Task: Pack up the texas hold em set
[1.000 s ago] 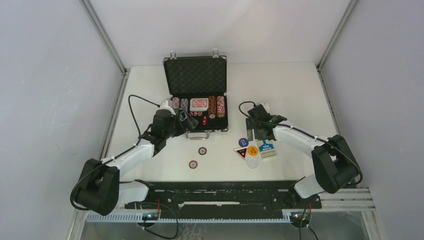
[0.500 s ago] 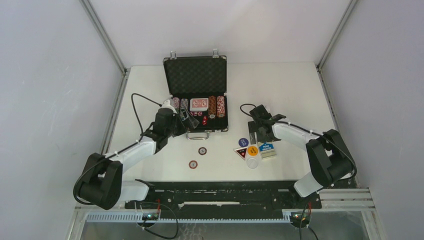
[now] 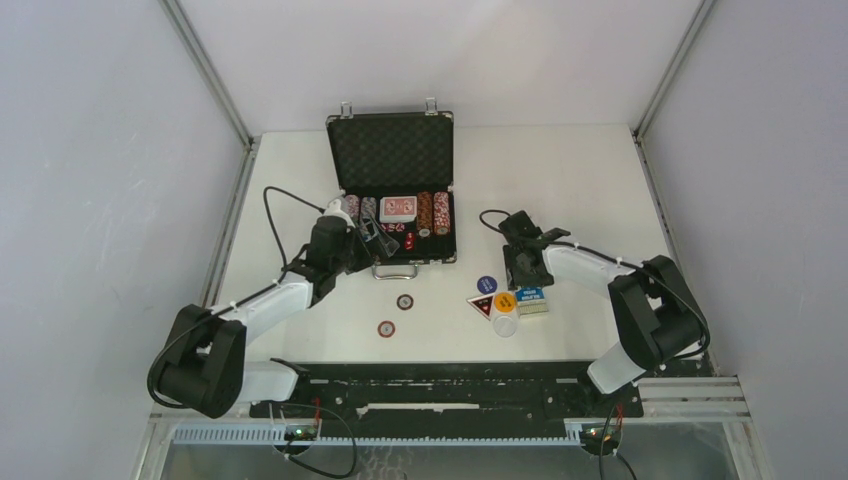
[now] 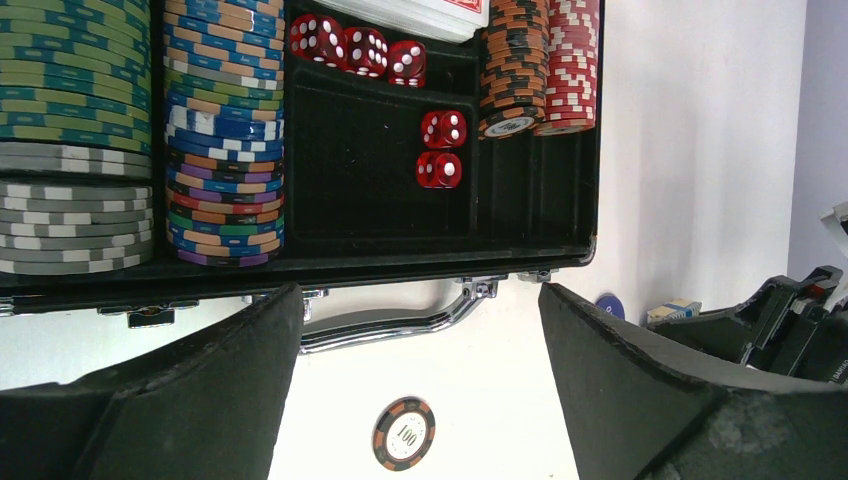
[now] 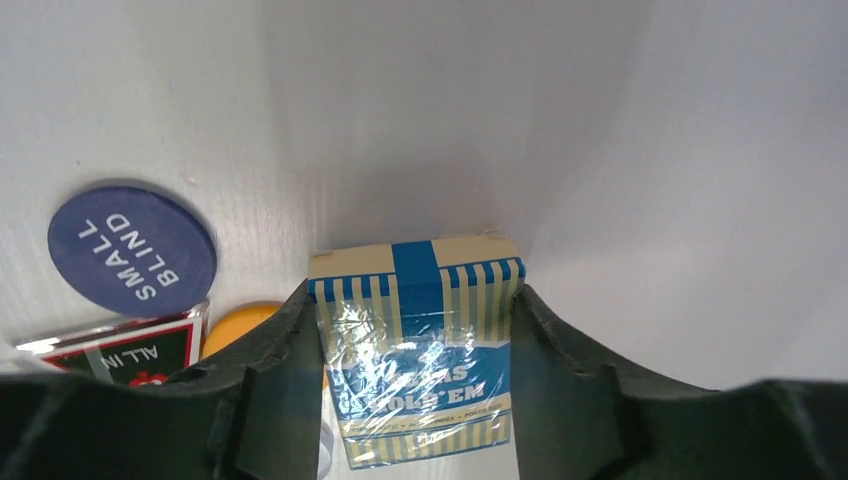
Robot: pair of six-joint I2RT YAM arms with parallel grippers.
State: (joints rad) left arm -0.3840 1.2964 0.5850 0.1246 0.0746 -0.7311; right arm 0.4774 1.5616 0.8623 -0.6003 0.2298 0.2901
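I'm on the right claw [image 5: 412,295], and its pads [image 5: 285,370] sit against both long edges of the blue deck [image 5: 418,360], which lies flat on the white table [image 5: 620,140] between the fingers. Whether they are truly squeezing I cannot tell from here.

My judgement is that the step in hand is briefly gripping this deck to straighten it on the table. To do it well I'd keep the grip centred along the box and low on its sides, then let go. The film wrap is glossy and slick (it catches the light near the claw's base), so a light pinch may let it slide. The box is a crisp rectangle, striped cream and blue with a blue seal band at the end beyond the fingertips.

Left of the claw's left finger lie the flat round small-blind button [image 5: 132,250], a triangular all-in marker [image 5: 115,350] and an orange disc [image 5: 240,320]; I'd avoid dragging them.

The left claw [image 4: 418,295] hangs spread wide with nothing between its fingers, the chrome handle [image 4: 400,320] and translucent red dice [image 4: 442,130] ahead of it.
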